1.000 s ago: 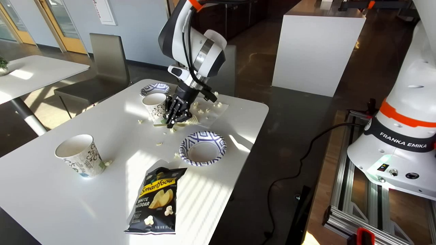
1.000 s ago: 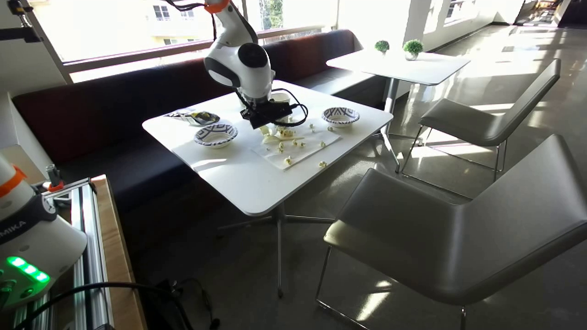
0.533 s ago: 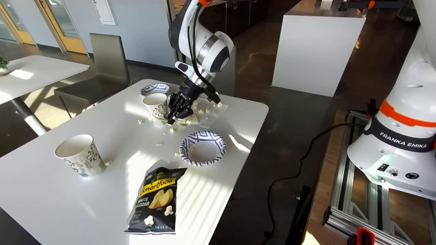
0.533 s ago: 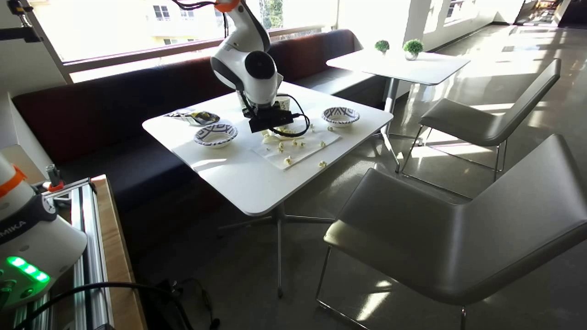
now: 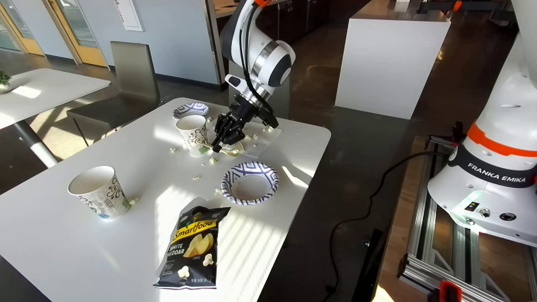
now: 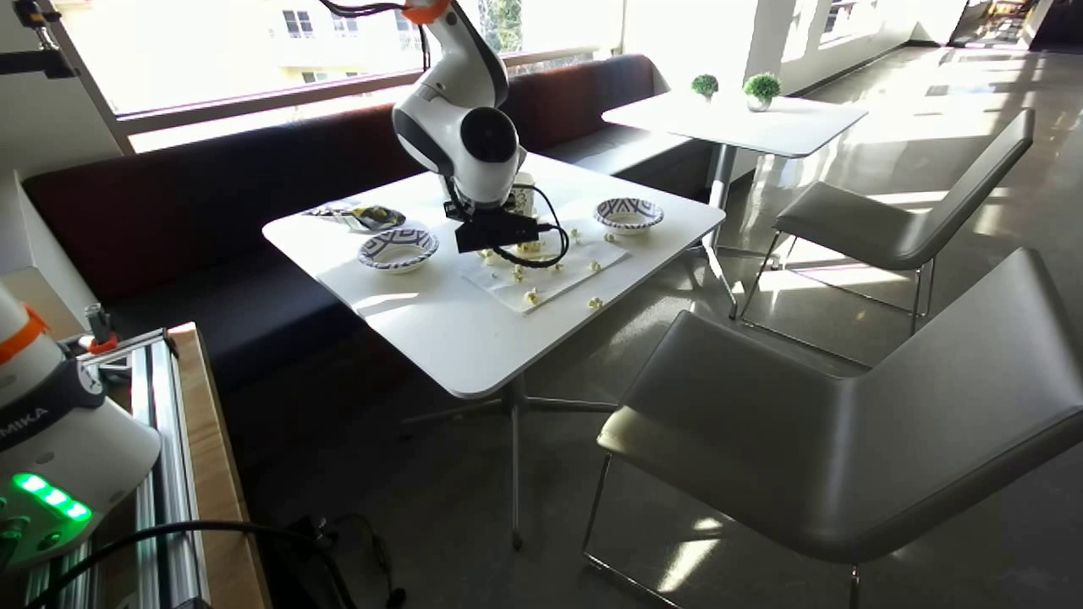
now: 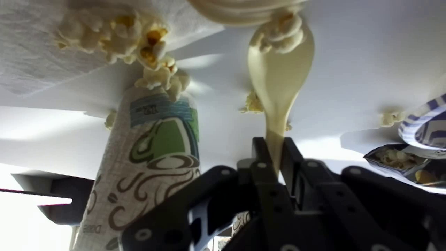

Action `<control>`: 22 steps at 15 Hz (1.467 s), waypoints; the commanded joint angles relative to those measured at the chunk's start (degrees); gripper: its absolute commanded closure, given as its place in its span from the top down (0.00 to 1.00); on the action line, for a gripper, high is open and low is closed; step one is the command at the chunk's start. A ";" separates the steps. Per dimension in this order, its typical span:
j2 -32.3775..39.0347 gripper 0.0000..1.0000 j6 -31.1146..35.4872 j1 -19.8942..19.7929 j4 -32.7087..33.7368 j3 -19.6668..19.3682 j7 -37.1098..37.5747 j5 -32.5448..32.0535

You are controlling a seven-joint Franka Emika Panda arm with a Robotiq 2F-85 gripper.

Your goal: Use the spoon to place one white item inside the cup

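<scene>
My gripper [image 7: 274,143] is shut on the pale spoon [image 7: 278,78], gripping its handle just behind the bowl. A white popcorn piece [image 7: 287,33] overlaps the bowl's tip; I cannot tell whether the spoon bears it. In the wrist view the patterned paper cup [image 7: 153,167] fills the left side, close beside the jaws. That same cup [image 5: 194,136] stands upright in an exterior view, with the gripper [image 5: 217,147] just to its right and low over the table. The spoon [image 5: 229,151] slants there, handle towards the cup. The arm partly hides the cup [image 6: 525,196] in an exterior view.
A pale fork [image 7: 244,12] lies by the spoon's tip. Popcorn [image 6: 531,297] is scattered around a napkin [image 6: 550,286]. Two patterned bowls [image 5: 250,183] [image 5: 191,110], another cup [image 5: 100,193] and a black snack bag [image 5: 191,247] share the table.
In the exterior views the gripper has turned a little, staying beside the cup, still holding the spoon. The spoon's handle end has tipped upward. Cups and bowls have stayed put.
</scene>
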 commanded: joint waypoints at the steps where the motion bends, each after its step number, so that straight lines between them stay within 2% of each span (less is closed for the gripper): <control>1: -1.06 0.03 -1.39 1.27 -1.98 -1.44 2.15 -0.63; 14: -1.46 0.03 2.75 4.78 -2.16 -2.19 7.82 -12.62; 22: -4.30 0.03 12.50 8.29 -5.00 -0.60 15.39 -24.41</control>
